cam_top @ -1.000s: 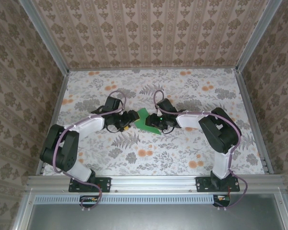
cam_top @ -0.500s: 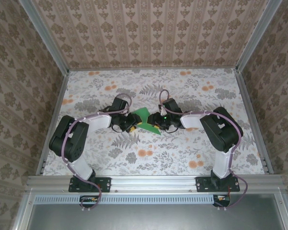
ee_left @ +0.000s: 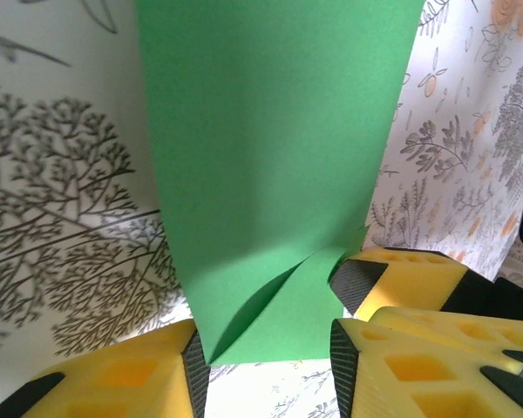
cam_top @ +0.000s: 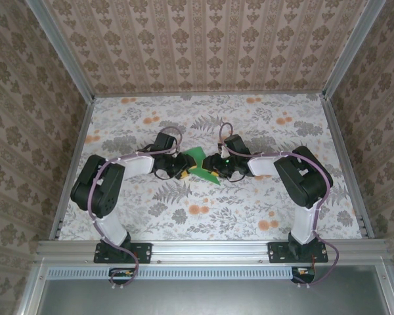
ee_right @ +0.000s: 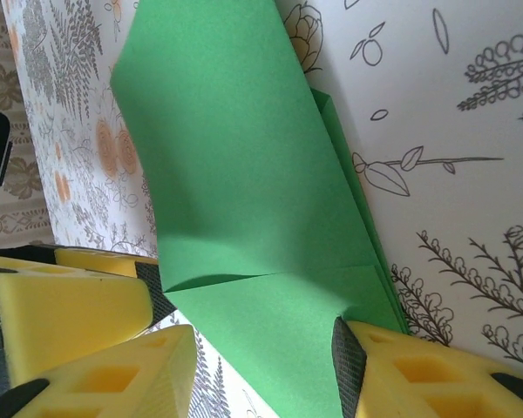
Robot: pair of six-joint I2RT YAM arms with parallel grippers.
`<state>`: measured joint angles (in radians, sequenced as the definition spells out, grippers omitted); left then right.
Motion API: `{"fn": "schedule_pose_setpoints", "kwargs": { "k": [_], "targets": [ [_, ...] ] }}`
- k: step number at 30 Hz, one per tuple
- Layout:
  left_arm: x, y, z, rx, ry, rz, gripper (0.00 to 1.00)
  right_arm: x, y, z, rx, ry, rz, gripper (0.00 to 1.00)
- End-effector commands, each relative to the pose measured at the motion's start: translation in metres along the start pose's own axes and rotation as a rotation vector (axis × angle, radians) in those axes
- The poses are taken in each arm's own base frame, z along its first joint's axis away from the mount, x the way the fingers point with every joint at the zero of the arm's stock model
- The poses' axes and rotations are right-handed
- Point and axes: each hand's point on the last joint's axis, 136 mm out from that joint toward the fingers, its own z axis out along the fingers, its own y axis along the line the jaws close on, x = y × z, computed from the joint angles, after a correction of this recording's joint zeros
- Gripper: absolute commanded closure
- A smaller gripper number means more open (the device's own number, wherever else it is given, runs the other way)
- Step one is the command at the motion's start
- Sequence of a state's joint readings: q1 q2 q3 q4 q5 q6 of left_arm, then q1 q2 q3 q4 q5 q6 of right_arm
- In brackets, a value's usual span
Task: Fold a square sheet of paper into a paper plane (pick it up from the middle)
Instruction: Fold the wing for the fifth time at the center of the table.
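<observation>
The square sheet of paper (cam_top: 201, 164) is bright green, creased smaller, and lies mid-table between both grippers. My left gripper (cam_top: 184, 167) comes at it from the left. In the left wrist view the paper (ee_left: 270, 165) sits between the jaws of the left gripper (ee_left: 266, 353), both pads touch its side edges, and a folded flap bulges up. My right gripper (cam_top: 214, 169) meets it from the right. In the right wrist view the paper (ee_right: 235, 174) runs between the jaws of the right gripper (ee_right: 261, 338). The right pad presses its edge, and bare table shows before the left finger.
The floral tabletop (cam_top: 249, 203) is walled by patterned panels with metal rails (cam_top: 341, 157) at the sides. One finger of the right gripper (ee_left: 410, 272) crowds the left wrist view. One finger of the left gripper (ee_right: 65, 305) sits close in the right wrist view.
My left arm swung right up to the paper and its jaws narrowed onto the paper's edges. The right gripper shifted slightly and kept its opening.
</observation>
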<state>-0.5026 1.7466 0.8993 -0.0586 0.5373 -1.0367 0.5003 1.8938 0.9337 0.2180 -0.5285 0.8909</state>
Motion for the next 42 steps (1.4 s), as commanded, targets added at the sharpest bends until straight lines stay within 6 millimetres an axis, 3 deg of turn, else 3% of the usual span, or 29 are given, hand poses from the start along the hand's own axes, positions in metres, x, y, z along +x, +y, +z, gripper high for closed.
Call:
{"fn": "schedule_pose_setpoints", "kwargs": {
  "k": [1,12,26,33,38,42],
  "targets": [
    [-0.003,-0.011,0.003,0.071,0.017,-0.01,0.57,0.015,-0.028,0.006,0.06,0.048,0.06,0.52],
    [-0.004,-0.015,0.004,0.135,0.008,0.003,0.63,0.012,-0.025,0.006,0.028,0.044,0.062,0.52],
    [-0.001,-0.005,0.012,0.104,0.037,-0.016,0.77,0.0,0.008,-0.003,-0.061,0.02,-0.088,0.5],
    [0.0,-0.008,0.009,0.106,0.034,-0.005,0.96,0.0,0.022,-0.031,-0.032,-0.057,-0.288,0.43],
    [0.0,-0.012,0.007,0.103,0.034,-0.006,1.0,0.001,0.014,-0.05,0.082,-0.144,-0.484,0.31],
    [0.001,-0.014,0.005,0.104,0.037,-0.017,1.0,0.006,0.012,-0.056,0.169,-0.215,-0.691,0.31]
  ]
}}
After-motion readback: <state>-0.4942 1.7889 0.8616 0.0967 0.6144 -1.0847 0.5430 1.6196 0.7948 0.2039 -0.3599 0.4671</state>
